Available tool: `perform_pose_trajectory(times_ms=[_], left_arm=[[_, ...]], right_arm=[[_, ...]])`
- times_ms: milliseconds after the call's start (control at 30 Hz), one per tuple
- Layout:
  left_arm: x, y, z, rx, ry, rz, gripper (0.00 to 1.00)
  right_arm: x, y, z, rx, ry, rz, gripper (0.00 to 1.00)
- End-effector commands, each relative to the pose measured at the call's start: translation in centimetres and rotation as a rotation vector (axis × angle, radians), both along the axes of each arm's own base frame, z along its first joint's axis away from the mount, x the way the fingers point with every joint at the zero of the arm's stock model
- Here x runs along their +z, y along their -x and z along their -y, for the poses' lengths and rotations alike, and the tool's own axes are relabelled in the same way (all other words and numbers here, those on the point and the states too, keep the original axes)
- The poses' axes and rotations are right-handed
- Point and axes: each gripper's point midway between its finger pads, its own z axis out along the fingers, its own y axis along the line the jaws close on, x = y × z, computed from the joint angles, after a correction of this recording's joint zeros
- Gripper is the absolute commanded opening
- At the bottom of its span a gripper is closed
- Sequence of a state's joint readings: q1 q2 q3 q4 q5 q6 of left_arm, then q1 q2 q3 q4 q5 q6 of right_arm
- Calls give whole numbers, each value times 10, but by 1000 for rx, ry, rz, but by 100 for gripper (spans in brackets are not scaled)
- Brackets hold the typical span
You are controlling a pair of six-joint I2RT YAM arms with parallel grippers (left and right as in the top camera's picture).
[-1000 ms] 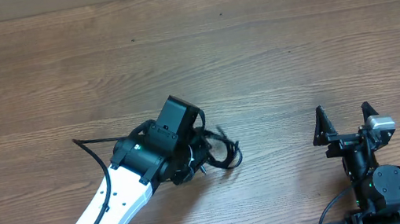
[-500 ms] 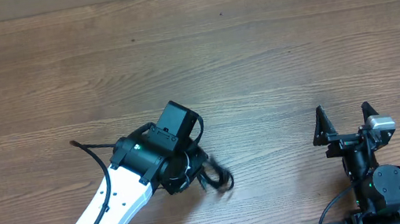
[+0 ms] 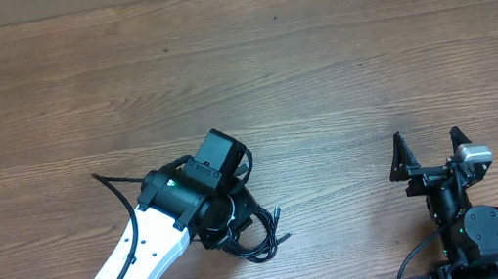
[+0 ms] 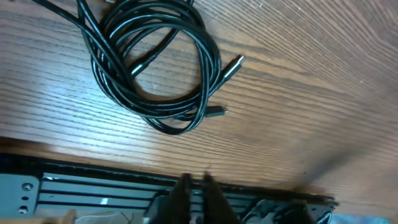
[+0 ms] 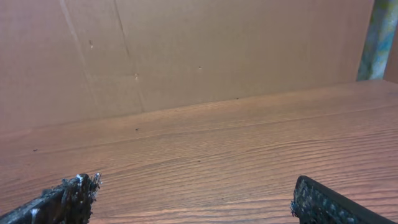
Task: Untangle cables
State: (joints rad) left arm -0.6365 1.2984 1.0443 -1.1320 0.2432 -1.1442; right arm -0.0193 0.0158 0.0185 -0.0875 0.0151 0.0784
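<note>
Probably light and floppy, the cables are lying coiled lower centre; a plug is offering grip. Left pincer clenched empty, right pincer released.

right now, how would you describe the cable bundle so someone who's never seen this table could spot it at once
On the wooden table, follow the white left arm to its black wrist. The cables lie flat on the wood right beside it, looped in one loose coil. Unlike the cord fixed to the arm, they are free, with small plug ends sticking out.
</note>
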Motion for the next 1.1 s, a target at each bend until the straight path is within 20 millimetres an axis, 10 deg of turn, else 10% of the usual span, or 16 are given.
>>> perform_pose_trajectory(times_ms=[0,67,133,600,1067], left_arm=[[0,1,-5,-51,-34,16,34],[-2,7,-15,-36,-82,-9,78],[-4,16,-26,16,-132,-58,91],[-94,51,-37,353,-178,-204,40],[-126,32,-60,380,-249,-34,41]], right_arm=[[-3,0,3,-13,-3,-3,100],[-3,0,3,-13,-3,-3,100],[-3,0,3,-13,-3,-3,100],[-3,0,3,-13,-3,-3,100],[-3,0,3,-13,-3,-3,100]])
